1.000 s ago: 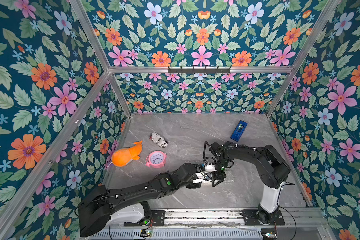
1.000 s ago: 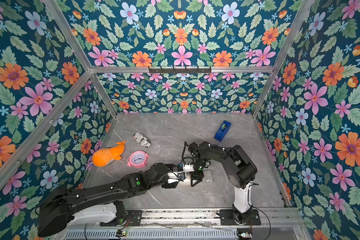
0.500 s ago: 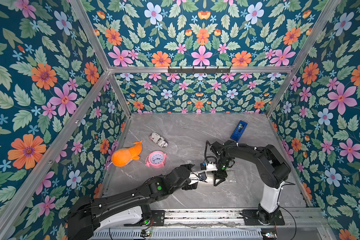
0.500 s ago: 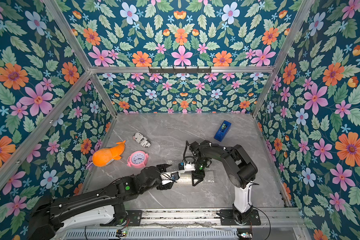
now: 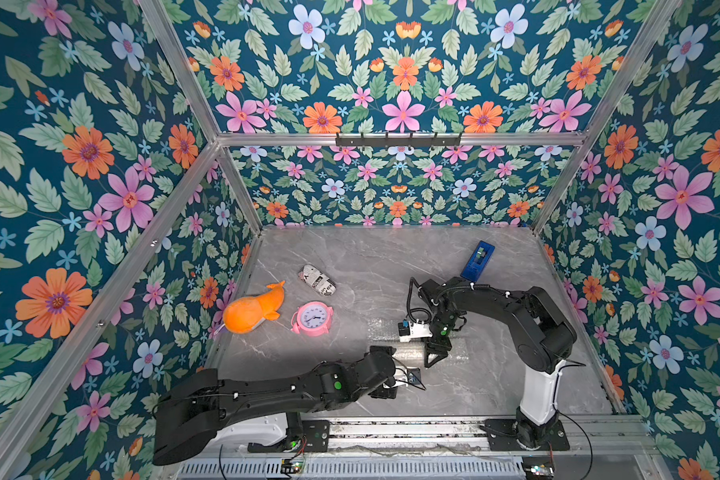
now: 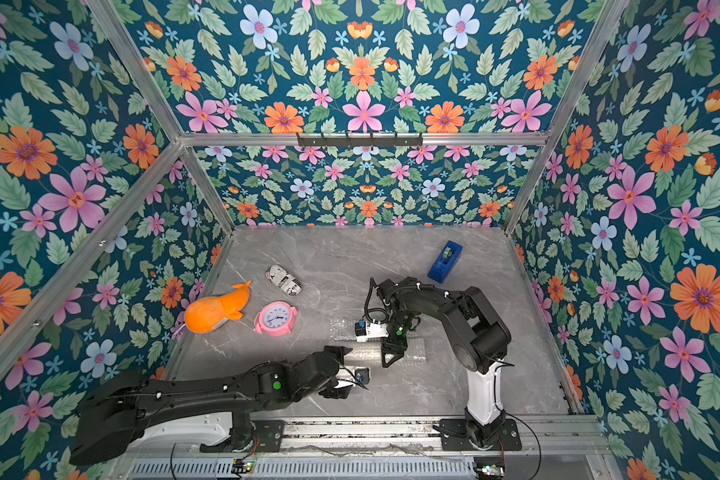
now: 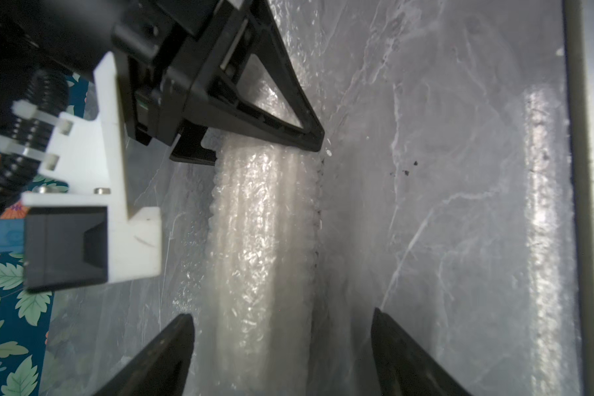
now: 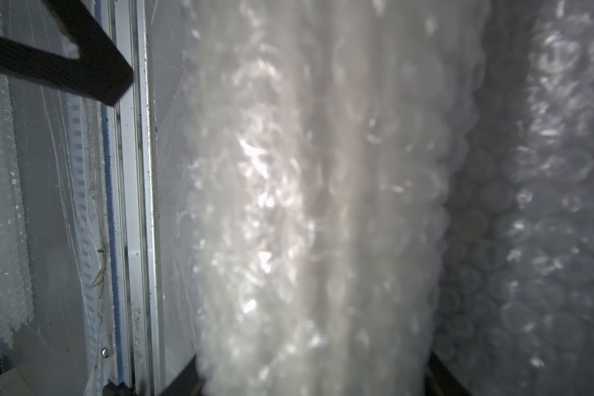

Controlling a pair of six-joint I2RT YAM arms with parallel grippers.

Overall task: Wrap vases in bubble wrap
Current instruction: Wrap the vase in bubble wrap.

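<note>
Right end effector (image 5: 434, 359) clasps rolled bubble wrap (image 7: 264, 223), something whitish inside.

A grey marble-look worktop (image 5: 371, 257) carried five loose items. An orange plush toy (image 5: 252, 309) lay by the left edge, with a pink alarm clock (image 5: 313, 319) just beside it and a newspaper-print cylinder (image 5: 316, 279) on its side behind them. A blue tape dispenser (image 5: 477, 260) sat toward the far right corner. Rolled bubble wrap (image 7: 261, 240) lay mid-worktop, nearer the front edge.
</note>
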